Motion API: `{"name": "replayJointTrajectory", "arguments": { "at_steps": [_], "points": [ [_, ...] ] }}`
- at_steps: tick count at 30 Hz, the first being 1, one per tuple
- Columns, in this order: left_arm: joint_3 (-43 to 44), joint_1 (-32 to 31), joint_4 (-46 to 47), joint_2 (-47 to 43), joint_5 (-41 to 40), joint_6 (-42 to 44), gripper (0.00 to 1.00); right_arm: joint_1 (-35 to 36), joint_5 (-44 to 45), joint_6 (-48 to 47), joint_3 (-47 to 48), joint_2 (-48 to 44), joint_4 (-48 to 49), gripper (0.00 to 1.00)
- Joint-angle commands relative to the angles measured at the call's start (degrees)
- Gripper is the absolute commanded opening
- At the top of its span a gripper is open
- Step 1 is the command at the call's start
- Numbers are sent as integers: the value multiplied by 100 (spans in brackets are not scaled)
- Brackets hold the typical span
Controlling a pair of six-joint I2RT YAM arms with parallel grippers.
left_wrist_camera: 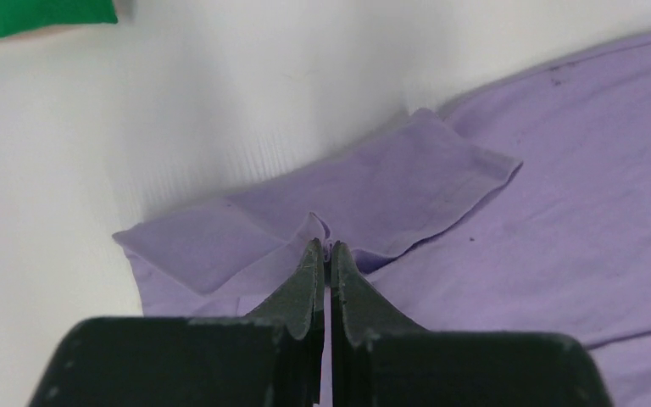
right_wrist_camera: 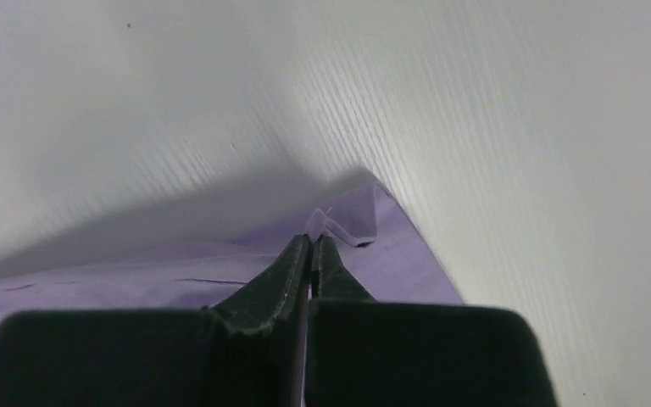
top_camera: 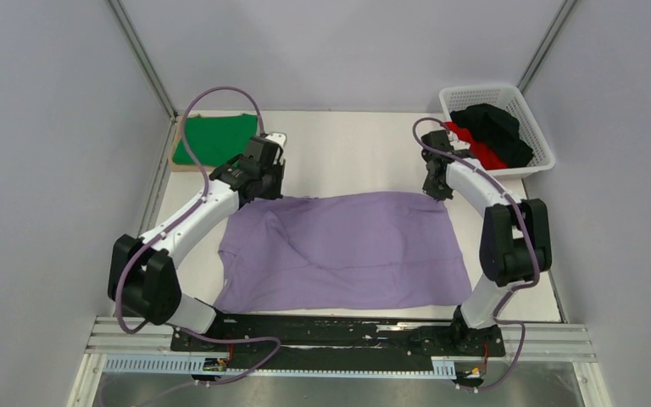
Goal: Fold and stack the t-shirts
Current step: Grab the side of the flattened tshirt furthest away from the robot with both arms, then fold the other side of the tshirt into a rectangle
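White tabletop (top_camera: pixel 347 153) fills the enclosure between pale grey walls, and the large lilac shirt (top_camera: pixel 343 250) lies spread across its middle, wrinkled along its left side, its near edge close to the arms' bases. From above, both arms reach to the shirt's far edge, the left one to the far left corner and the right one to the far right corner, but this view is too distant to show how the fingers stand. The wrist cameras settle that. The left gripper (left_wrist_camera: pixel 324 248) has its jaws pressed together with a raised ridge of lilac cloth pinched at the tips, just beside a flap of the same shirt folded back on itself. The right gripper (right_wrist_camera: pixel 312 240) is likewise closed tight, nipping the very corner of the cloth, where a small pale tab stands up at the tips. Only the overhead view takes in the rest: a green shirt (top_camera: pixel 216 138) lies folded flat on a tan board (top_camera: pixel 188 167) in the far left corner, and a white lattice basket (top_camera: pixel 475 91) in the far right corner holds a black shirt (top_camera: pixel 496 127) bunched over a red shirt (top_camera: pixel 475 150). The left wrist view catches only a sliver of the green cloth at its upper left edge.
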Motion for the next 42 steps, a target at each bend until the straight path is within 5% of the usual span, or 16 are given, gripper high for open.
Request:
{"name": "replayJointTrajectory", "arguments": {
  "at_steps": [1,12,27,39,42],
  "points": [
    [-442,-221,-57,-845,-252,-304,0,194,188,270,-644,-862,-83,0],
    [-1177,-1027,-1296,-2292,-859,-1502,0,382,319,477,-1518,-2376,-923,1],
    [-1147,-1276,-3211,-3369,-798,-2561,0,383,695,-4,-1775,-3018,-1429,3],
    [-1511,-1455,-3777,-2993,106,-3062,0,563,-26,-479,-1790,-3507,-1161,12],
    [-1548,-1531,-4393,-2845,243,-3183,13,584,13,-467,-1800,-3859,-1151,13]
  ]
}}
